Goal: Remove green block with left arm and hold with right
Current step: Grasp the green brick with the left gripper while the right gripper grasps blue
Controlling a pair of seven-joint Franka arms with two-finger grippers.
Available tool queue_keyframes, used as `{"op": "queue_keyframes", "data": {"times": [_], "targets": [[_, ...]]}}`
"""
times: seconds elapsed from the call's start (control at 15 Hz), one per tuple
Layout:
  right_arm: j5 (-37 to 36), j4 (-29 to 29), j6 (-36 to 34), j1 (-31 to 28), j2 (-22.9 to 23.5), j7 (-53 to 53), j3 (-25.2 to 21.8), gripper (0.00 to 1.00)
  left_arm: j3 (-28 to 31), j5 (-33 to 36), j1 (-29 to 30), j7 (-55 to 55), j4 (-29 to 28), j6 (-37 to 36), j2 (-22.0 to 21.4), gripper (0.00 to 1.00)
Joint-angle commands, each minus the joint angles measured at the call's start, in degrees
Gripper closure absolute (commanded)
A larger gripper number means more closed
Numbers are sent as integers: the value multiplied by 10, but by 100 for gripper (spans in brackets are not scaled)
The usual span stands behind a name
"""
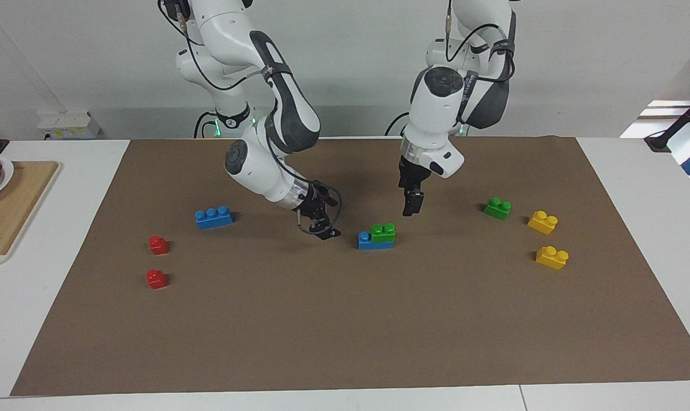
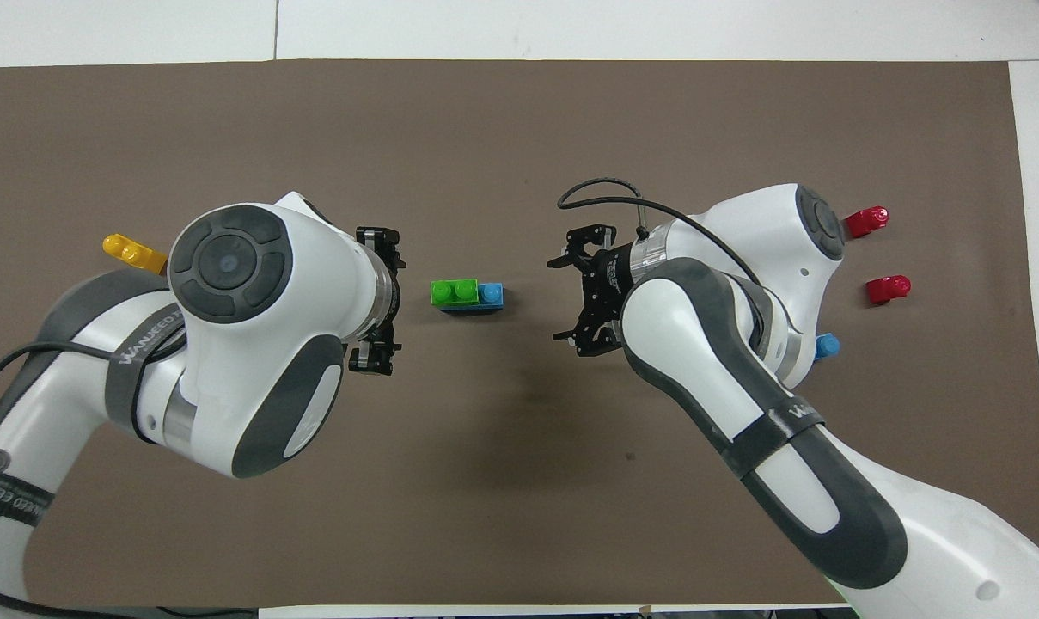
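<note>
Left end effector (image 1: 411, 204): mine, fingers apart and holding nothing, hanging over the brown mat just beside the stacked bricks, on the left arm's side of them; seen from above at (image 2: 380, 297).
Right end effector (image 1: 323, 224): mine too, fingers spread wide, nothing between them, low over the mat just beside the stack on the right arm's side.
Green block (image 1: 383, 232): pressed onto one end of the blue brick (image 1: 367, 241) at mid-mat, between my two end effectors, touched by neither.
Second green brick (image 1: 497, 208): loose on the mat toward the left arm's end.
Yellow bricks (image 1: 543, 222): two, near that loose green one.
Other blue brick (image 1: 214, 217): alone, toward the right arm's end.
Red pieces (image 1: 158, 245): two, nearer that end still.
Desk (image 1: 636, 188): white, under the brown mat (image 1: 345, 319).
</note>
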Motion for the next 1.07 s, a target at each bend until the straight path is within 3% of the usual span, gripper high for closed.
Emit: {"op": "queue_keyframes", "data": {"times": [0.0, 0.33, 0.53, 1.0], "targets": [[29, 1, 35, 17, 15, -3, -1, 4, 10, -5, -10, -38, 20, 13, 34, 0], [61, 6, 94, 50, 38, -5, -1, 4, 10, -2, -12, -89, 20, 46, 63, 0], [63, 13, 130, 69, 61, -5, -1, 4, 10, 0, -13, -100, 51, 50, 105, 0], [91, 44, 153, 70, 86, -7, -1, 4, 10, 1, -22, -111, 50, 58, 120, 0]]}}
